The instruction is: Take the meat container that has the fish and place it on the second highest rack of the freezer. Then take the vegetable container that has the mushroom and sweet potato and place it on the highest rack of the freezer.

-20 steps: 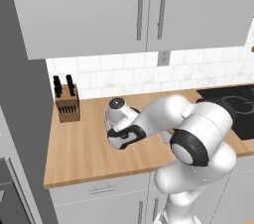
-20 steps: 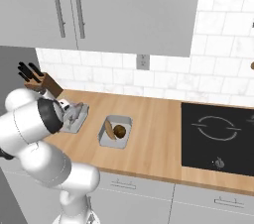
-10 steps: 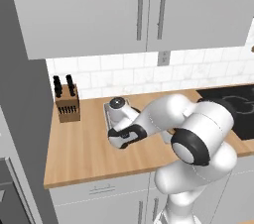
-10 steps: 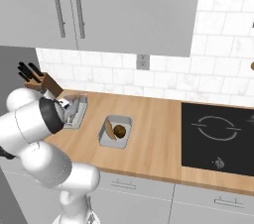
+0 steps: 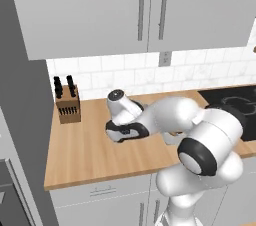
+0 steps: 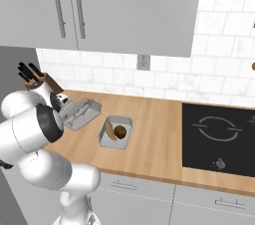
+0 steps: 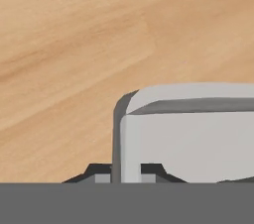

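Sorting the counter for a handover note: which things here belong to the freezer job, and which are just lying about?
Part of the job:
- meat container, its wall pinched by the shut gripper
- vegetable container with the sweet potato and mushroom

Just lying about:
- knife block
- cooktop
- wall outlet
- upper cabinets

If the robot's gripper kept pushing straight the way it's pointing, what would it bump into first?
The gripper is shut on the rim of the grey meat container, pointing down. Straight ahead lies the wooden counter, so it would probably press the container's wall into the counter first, though depth is hard to judge.
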### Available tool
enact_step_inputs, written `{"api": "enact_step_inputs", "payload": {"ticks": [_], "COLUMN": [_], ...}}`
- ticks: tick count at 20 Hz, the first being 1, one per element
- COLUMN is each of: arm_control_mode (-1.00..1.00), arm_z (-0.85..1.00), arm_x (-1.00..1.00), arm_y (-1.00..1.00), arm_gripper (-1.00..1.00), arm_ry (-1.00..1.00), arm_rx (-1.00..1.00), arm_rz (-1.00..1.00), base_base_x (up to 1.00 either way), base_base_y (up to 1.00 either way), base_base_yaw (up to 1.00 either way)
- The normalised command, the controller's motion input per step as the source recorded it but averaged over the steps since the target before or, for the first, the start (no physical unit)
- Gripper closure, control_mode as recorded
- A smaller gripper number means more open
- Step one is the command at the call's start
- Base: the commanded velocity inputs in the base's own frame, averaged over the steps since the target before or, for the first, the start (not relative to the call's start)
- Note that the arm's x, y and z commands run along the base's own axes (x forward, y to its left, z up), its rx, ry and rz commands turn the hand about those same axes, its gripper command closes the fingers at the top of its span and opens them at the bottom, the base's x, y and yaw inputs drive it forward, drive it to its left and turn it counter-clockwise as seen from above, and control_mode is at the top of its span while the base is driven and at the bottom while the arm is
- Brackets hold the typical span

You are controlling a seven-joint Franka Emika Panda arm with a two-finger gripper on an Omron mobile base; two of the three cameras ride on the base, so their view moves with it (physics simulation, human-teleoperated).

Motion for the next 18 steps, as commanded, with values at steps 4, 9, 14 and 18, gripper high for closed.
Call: {"api": "enact_step_inputs", "payload": {"ticks": [4,9,14,18], "arm_control_mode": [-1.00,-1.00,-1.00,-1.00], "arm_z": [0.81,0.42,0.04,0.50], "arm_x": [0.00,-0.10,-0.42,-0.36], "arm_y": [-0.27,-0.44,-0.45,-0.46], "arm_gripper": [1.00,1.00,1.00,1.00], "arm_ry": [0.15,0.00,-0.17,-0.17], "arm_rx": [0.00,0.00,0.04,0.07], "arm_rz": [0.00,0.10,0.15,0.14], "base_base_x": [0.00,0.00,0.00,0.00], "base_base_y": [0.00,0.00,0.00,0.00], "base_base_yaw": [0.00,0.00,0.00,0.00]}}
